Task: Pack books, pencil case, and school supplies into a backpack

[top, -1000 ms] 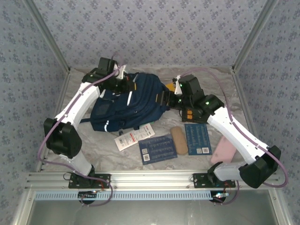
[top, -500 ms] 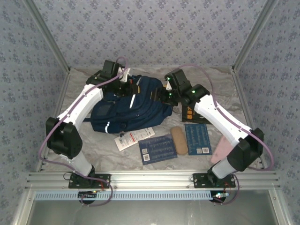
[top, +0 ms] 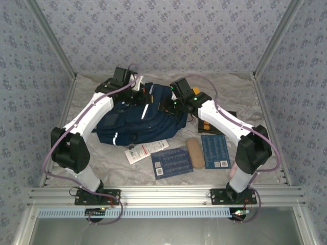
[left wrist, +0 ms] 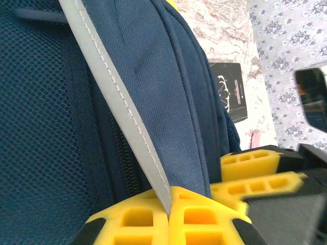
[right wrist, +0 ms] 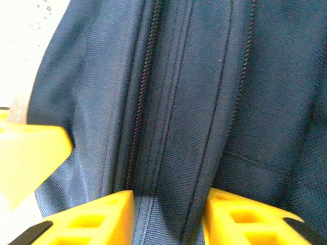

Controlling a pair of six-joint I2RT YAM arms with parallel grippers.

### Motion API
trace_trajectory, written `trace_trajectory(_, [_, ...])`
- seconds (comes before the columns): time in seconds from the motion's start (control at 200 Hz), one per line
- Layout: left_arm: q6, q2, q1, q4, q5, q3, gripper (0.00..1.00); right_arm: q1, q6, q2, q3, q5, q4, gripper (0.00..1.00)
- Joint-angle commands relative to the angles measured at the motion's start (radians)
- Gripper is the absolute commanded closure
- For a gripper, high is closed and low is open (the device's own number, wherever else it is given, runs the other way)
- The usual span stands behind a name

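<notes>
Pinching soft, floppy backpack at far middle of table: left gripper clamped on reflective stripe; right gripper narrow astride zipper fold, grip unclear. Fabric likely sags; take seams beside opening.

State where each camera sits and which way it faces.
Top external: above and behind the arm bases, looking down at the table, backpack and both arms.
Left wrist: on the left gripper, facing the backpack's reflective stripe, pinched between its yellow fingers.
Right wrist: on the right gripper, facing a zippered backpack fold between its fingers.
Shared: top and left wrist both show the black book.
</notes>
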Motion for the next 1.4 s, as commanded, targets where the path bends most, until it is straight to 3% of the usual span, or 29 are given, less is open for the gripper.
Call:
trace_trajectory(0.0, [-0.008, -0.043, -0.016, 0.110, 0.111, 0.027, 1.00, 0.011, 0.042, 0.011, -0.026, -0.037, 0.105, 0.90])
trace_trajectory(0.05, [-0.004, -0.042, -0.017, 0.104, 0.111, 0.030, 1.00, 0.009, 0.043, 0.002, -0.026, -0.031, 0.120, 1.00])
trace_trajectory(0.175, [0.013, -0.045, -0.015, 0.067, 0.077, 0.037, 1.00, 0.006, 0.064, -0.026, -0.025, -0.012, 0.137, 1.00])
trace_trajectory(0.33, [0.001, -0.090, 0.018, -0.004, -0.002, 0.026, 0.56, -0.015, 0.102, -0.050, -0.025, 0.008, 0.126, 1.00])
trace_trajectory(0.465, [-0.015, -0.237, 0.079, -0.030, -0.074, -0.065, 0.44, -0.024, 0.122, -0.069, -0.035, 0.031, 0.119, 1.00])
trace_trajectory(0.605, [0.004, -0.422, 0.109, -0.085, -0.137, -0.208, 0.44, -0.033, 0.163, -0.076, -0.035, 0.035, 0.114, 1.00])
trace_trajectory(0.779, [-0.044, -0.619, 0.095, -0.076, -0.148, -0.455, 0.57, -0.049, 0.244, -0.067, 0.006, 0.023, 0.083, 1.00])
trace_trajectory(0.909, [-0.095, -0.724, 0.055, -0.065, -0.176, -0.590, 0.59, -0.053, 0.357, -0.035, 0.084, -0.002, 0.018, 1.00])
trace_trajectory(1.139, [-0.201, -0.801, -0.073, -0.002, -0.265, -0.730, 0.58, -0.044, 0.473, 0.000, 0.233, -0.015, -0.017, 1.00])
trace_trajectory(1.399, [-0.284, -0.827, -0.084, 0.144, -0.310, -0.844, 0.50, -0.044, 0.523, 0.066, 0.404, -0.031, -0.154, 1.00])
